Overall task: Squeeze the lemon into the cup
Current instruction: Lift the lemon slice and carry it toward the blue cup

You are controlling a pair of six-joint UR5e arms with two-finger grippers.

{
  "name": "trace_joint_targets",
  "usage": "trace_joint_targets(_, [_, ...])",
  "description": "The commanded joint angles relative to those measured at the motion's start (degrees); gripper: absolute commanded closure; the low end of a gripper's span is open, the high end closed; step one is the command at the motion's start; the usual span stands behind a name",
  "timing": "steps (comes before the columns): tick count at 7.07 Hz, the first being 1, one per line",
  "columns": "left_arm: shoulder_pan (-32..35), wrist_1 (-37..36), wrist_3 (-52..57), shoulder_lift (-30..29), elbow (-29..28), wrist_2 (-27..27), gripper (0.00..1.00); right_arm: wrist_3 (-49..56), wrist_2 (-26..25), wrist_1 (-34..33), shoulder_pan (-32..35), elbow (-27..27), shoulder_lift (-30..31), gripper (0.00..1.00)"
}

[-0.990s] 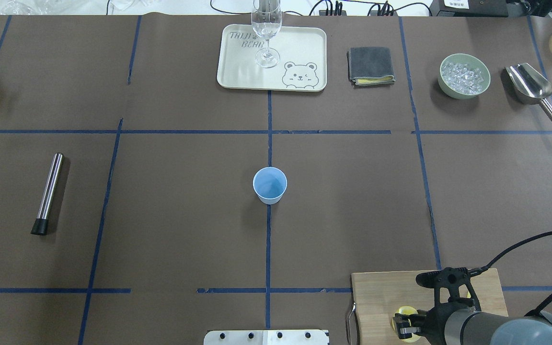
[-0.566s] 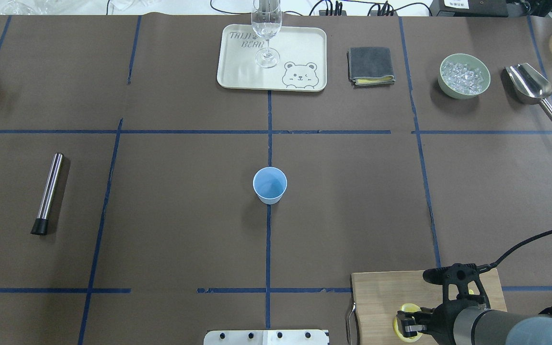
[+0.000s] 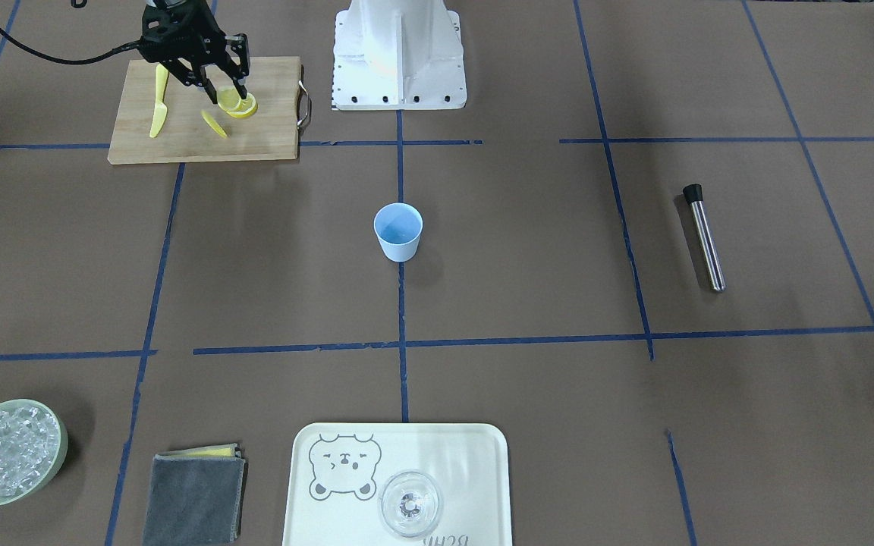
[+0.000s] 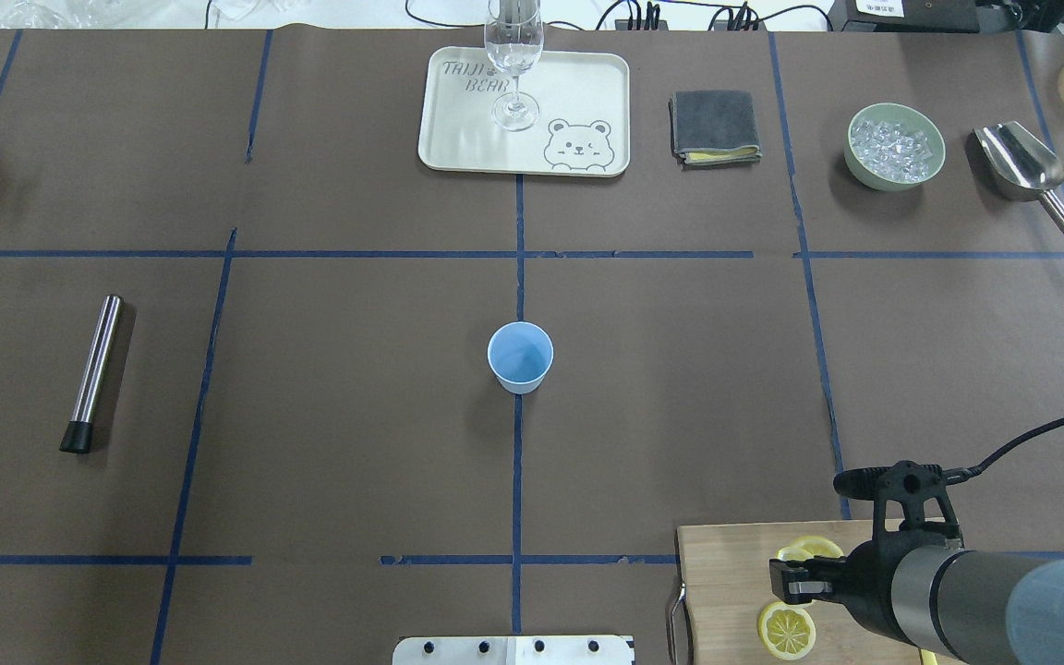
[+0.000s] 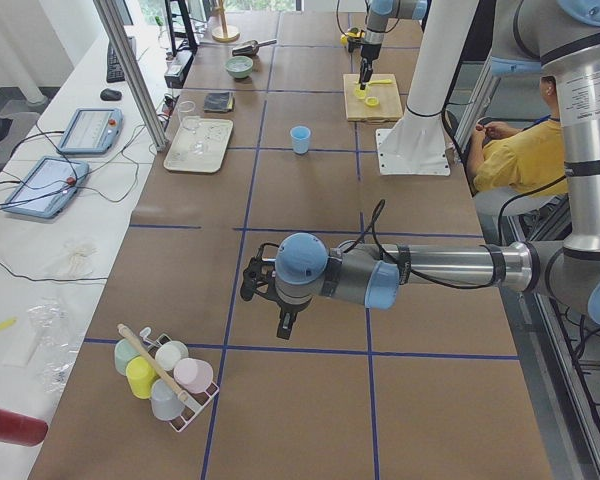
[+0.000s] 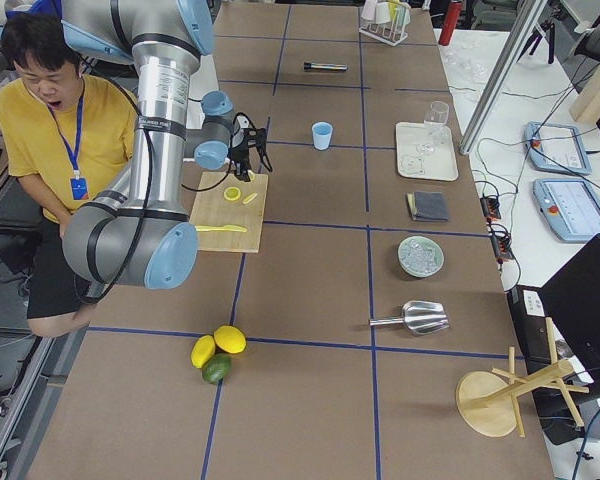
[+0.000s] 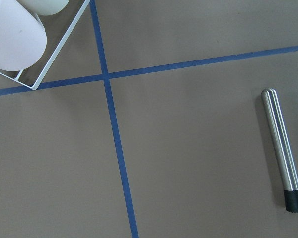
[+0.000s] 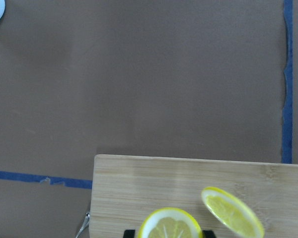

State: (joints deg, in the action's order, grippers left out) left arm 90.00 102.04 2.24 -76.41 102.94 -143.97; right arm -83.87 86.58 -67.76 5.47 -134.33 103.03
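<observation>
The light blue cup (image 4: 520, 356) stands upright at the table's middle. A round lemon slice (image 4: 786, 630) lies flat on the wooden cutting board (image 4: 726, 573) at the near right. A second slice, held in my right gripper, fills the bottom centre of the right wrist view (image 8: 171, 224). My right gripper (image 4: 786, 598) hovers just above the flat slice. Its fingers stand apart in the front-facing view (image 3: 224, 85), and hold the second slice. A third slice (image 4: 811, 547) is tilted in the air above the board. My left gripper (image 5: 280, 300) shows only in the exterior left view, empty, and I cannot tell whether it is open or closed.
A yellow plastic knife (image 3: 158, 110) lies on the board. At the back are a tray (image 4: 458, 139) with a clear glass (image 4: 514, 55), a grey cloth (image 4: 715, 126), a green bowl of ice (image 4: 895, 146) and a metal scoop (image 4: 1021, 166). A steel muddler (image 4: 93, 374) lies left.
My right gripper has risen off the near lemon slice, which stays in place and now shows whole. The third slice has come into sight. The cup has not moved.
</observation>
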Motion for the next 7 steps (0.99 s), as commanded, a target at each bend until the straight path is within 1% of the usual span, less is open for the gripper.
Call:
trace_joint_targets(1, [0.00,0.00,-0.04,0.38,0.15,0.00,0.00,0.02,0.79,0.00,0.94,-0.05,-0.11,0.47])
trace_joint_targets(2, [0.00,0.00,0.05,0.38,0.15,0.00,0.00,0.02,0.79,0.00,0.94,-0.05,-1.15,0.47])
trace_joint_targets(4, [0.09,0.00,0.05,0.38,0.07,0.00,0.00,0.02,0.87,-0.44,1.82,0.82,-5.27,0.46])
trace_joint_targets(5, [0.09,0.00,0.05,0.47,0.07,0.00,0.00,0.20,1.48,-5.23,3.56,0.91,-9.90,0.45])
trace_joint_targets(6, [0.09,0.00,0.05,0.47,0.07,0.00,0.00,0.63,3.75,-11.89,6.54,2.22,-17.09,0.43])
trace_joint_targets(7, [0.09,0.00,0.05,0.47,0.07,0.00,0.00,0.72,4.82,-17.17,9.61,5.37,-24.90,0.43])
